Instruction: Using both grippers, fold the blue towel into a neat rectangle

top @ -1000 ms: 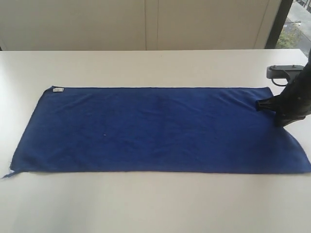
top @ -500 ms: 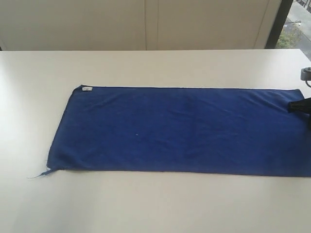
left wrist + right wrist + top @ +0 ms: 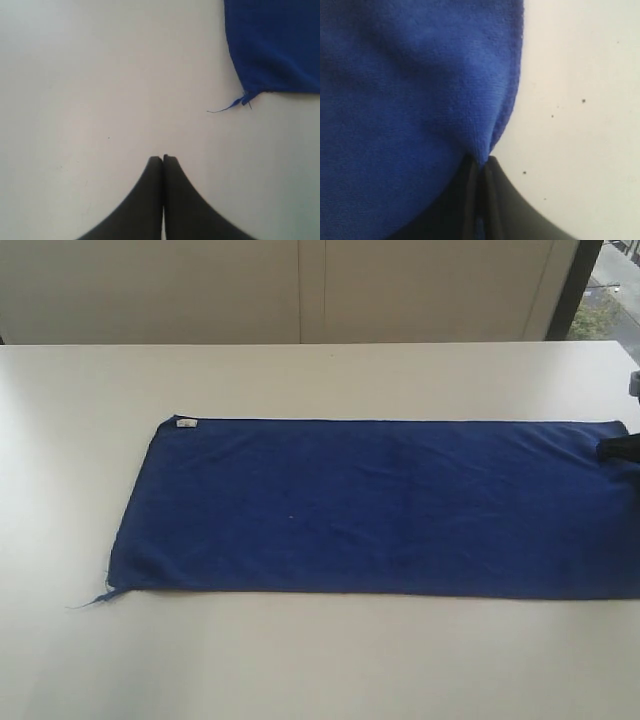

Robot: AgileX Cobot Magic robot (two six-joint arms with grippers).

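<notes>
The blue towel (image 3: 380,505) lies flat across the white table, its small white tag (image 3: 185,422) at the far left corner and a loose thread at the near left corner. Its right end runs past the frame edge. My right gripper (image 3: 618,448) shows only as a black tip at the far right edge; in the right wrist view this right gripper (image 3: 481,165) is shut on the towel's (image 3: 410,100) edge. My left gripper (image 3: 163,159) is shut and empty over bare table, apart from the towel's frayed corner (image 3: 245,97). It is outside the exterior view.
The white table (image 3: 320,660) stretches wide around the towel. A pale wall with panel seams stands behind the table's far edge, and a window (image 3: 605,295) sits at the far right.
The towel has slid to the right across the table, dragged by the right gripper, which has retreated almost out of the exterior view. The last half second shows only a small shift.
</notes>
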